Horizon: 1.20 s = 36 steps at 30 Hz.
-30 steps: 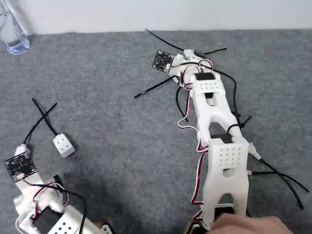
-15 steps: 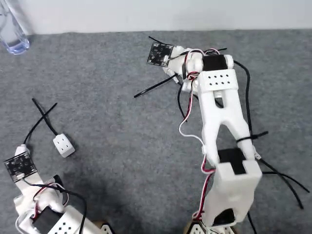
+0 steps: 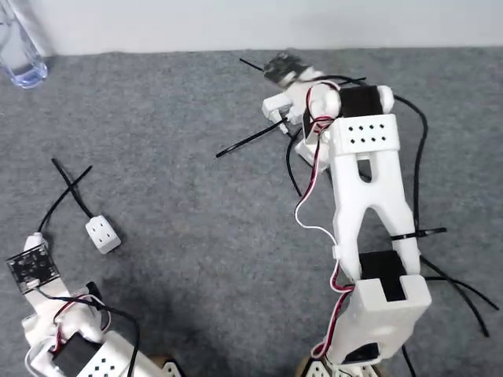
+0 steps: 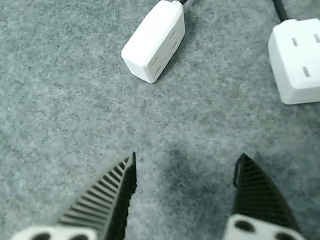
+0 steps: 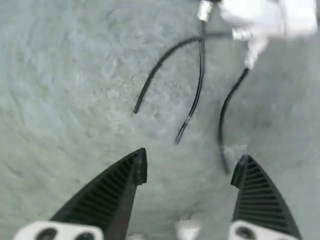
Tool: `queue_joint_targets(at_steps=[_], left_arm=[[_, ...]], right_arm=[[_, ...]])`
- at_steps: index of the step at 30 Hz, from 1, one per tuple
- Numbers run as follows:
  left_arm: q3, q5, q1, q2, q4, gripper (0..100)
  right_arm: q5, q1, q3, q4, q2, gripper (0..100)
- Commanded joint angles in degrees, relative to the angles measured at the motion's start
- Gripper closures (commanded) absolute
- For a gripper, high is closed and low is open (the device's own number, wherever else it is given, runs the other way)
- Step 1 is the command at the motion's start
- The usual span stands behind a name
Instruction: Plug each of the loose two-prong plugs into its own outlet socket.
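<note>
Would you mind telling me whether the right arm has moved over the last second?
Yes: the right arm has lifted its gripper and drawn it back, away from the far wall.

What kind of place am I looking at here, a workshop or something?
Likely a small robotics test bench: a grey felt tabletop, a white left arm and right arm with exposed wiring, and an outlet socket set out for practice.

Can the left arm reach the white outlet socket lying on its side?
Probably yes: the left end effector is open, and only bare grey carpet lies between it and that outlet socket.
</note>
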Motion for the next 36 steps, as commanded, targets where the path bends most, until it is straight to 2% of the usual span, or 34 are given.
queue_joint_targets(at_steps=[1, 5, 8, 15, 21, 32, 36], left_arm=[[-0.31, 0.44, -0.35, -0.88, -0.97, 70], [-0.31, 0.44, -0.35, -0.88, -0.97, 70], [-0.31, 0.44, -0.35, -0.88, -1.05, 70], [-0.31, 0.44, -0.18, -0.88, -1.14, 70], [-0.31, 0.44, -0.18, -0.88, -1.14, 70], [-0.31, 0.53, -0.26, -0.88, -1.14, 70], [-0.31, 0.53, 0.00, -0.88, -1.14, 70]], right_arm=[[-16.88, 1.89, -1.93, 2.77, -2.95, 72.1], [-31.03, 2.33, -1.93, 7.52, -2.95, 72.1], [-37.10, 2.86, -1.93, 9.98, -2.86, 72.1], [-37.45, 6.46, 14.95, 10.07, -3.38, 72.1], [-37.36, 4.53, 32.35, 7.34, -3.03, 72.1], [-37.36, 4.53, 56.44, -12.35, -3.65, 72.1], [-32.79, 4.88, 61.01, -17.80, -3.65, 72.1]])
